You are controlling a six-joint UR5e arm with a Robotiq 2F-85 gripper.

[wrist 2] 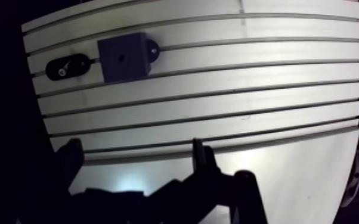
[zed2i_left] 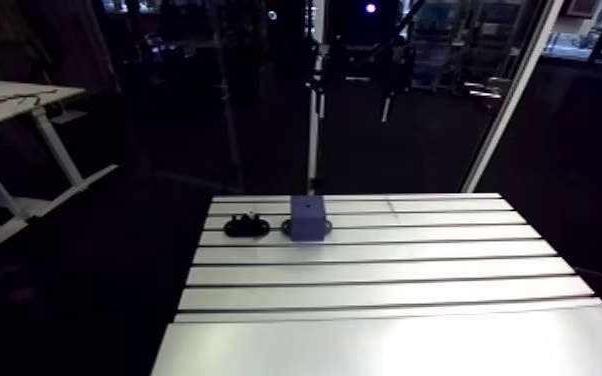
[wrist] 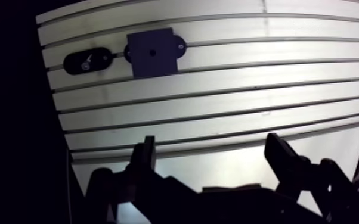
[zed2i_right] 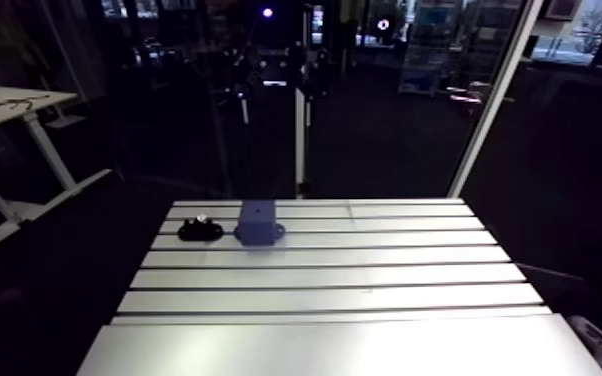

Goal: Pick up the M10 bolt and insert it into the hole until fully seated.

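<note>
Holder (wrist: pixel 87 61), black, oval and low, near far left corner of tabletop (wrist: pixel 247 107). Holds M10 bolt (wrist: pixel 87 61), visible only as short pale streak inside holder in wrist view and as bright dot on top of it in arm view. Too small to tell bolt's long axis or which end points up; streak runs slantwise across holder.

Just beside holder toward right edge, with narrow gap between: blue-grey block (wrist: pixel 152 52) on black base (wrist: pixel 180 44) that sticks out at either side, sitting across a slot. Round hole (wrist: pixel 152 52) in middle of block's top face, dark and open.

Gripper (wrist: pixel 212 152) over near part of tabletop, well apart from holder and block, both far ahead of fingers (wrist: pixel 148 152) and off toward left edge. Jaws spread wide with bare tabletop showing between them, gripping nothing and touching nothing.
</note>
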